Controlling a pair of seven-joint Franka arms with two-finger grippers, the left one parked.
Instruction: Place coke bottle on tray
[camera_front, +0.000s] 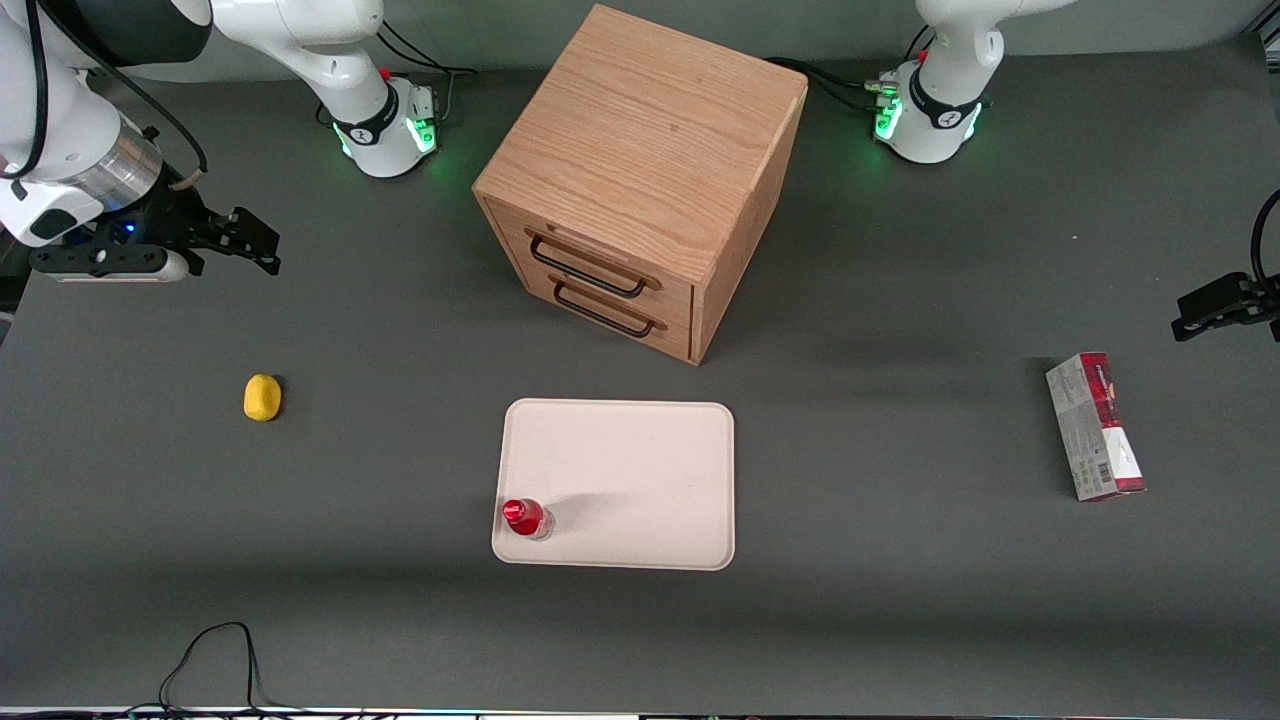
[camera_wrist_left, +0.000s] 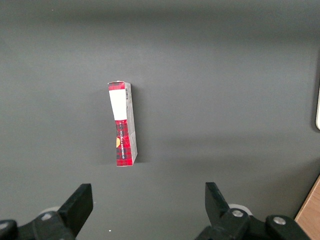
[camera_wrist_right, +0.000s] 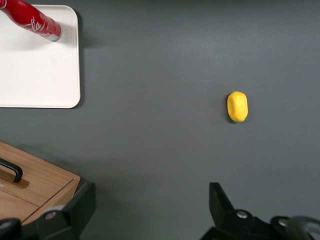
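The coke bottle (camera_front: 526, 518) stands upright on the cream-beige tray (camera_front: 630, 470), in the tray's corner nearest the front camera on the working arm's side. It also shows in the right wrist view (camera_wrist_right: 32, 21) on the tray (camera_wrist_right: 35, 75). My gripper (camera_front: 245, 240) is open and empty, raised high above the table at the working arm's end, well away from the tray. In the right wrist view its fingers (camera_wrist_right: 220, 200) are spread wide over bare table, with nothing between them.
A wooden two-drawer cabinet (camera_front: 640, 180) stands farther from the front camera than the tray. A yellow lemon-like object (camera_front: 262, 397) lies on the table beneath my gripper's side. A red-and-grey carton (camera_front: 1095, 425) lies toward the parked arm's end.
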